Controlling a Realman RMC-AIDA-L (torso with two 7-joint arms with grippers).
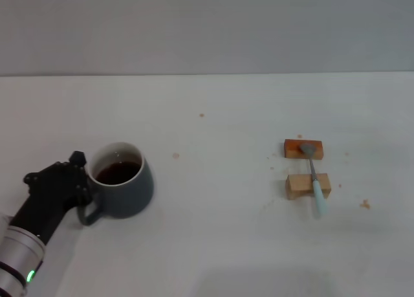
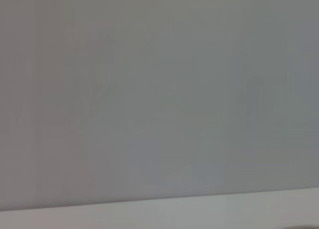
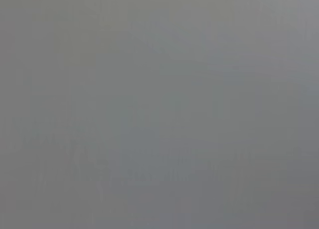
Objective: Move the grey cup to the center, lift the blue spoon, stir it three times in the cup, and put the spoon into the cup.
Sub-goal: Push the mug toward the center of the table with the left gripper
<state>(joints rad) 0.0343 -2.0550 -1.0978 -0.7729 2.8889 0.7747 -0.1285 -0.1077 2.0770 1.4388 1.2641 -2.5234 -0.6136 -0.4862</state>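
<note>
The left end effector (image 1: 83, 184), black and mounted on a silver wrist with a green light, reaches in from the near left corner of the white worktop (image 1: 220, 245) and presses against the handle side of the grey cup (image 1: 123, 187). The arm slants upward from the lower left edge of the head view, forearm low over the surface, its black housing touching the cup's rim and loop handle. Whether its fingers are clamped on the handle or merely beside it cannot be told, as the housing hides them.

The grey cup stands upright on the left part of the worktop, dark liquid visible in its white interior. Well apart, on the right, the blue spoon (image 1: 314, 177) lies bridged across two small wooden blocks (image 1: 308, 186): its metal bowl rests on the far, orange-brown block (image 1: 295, 148), and its pale blue handle crosses the near, lighter block and juts toward the robot.

The right end effector is out of sight in every view. Both wrist views show plain grey wall, the left one also a strip of the white worktop.
</note>
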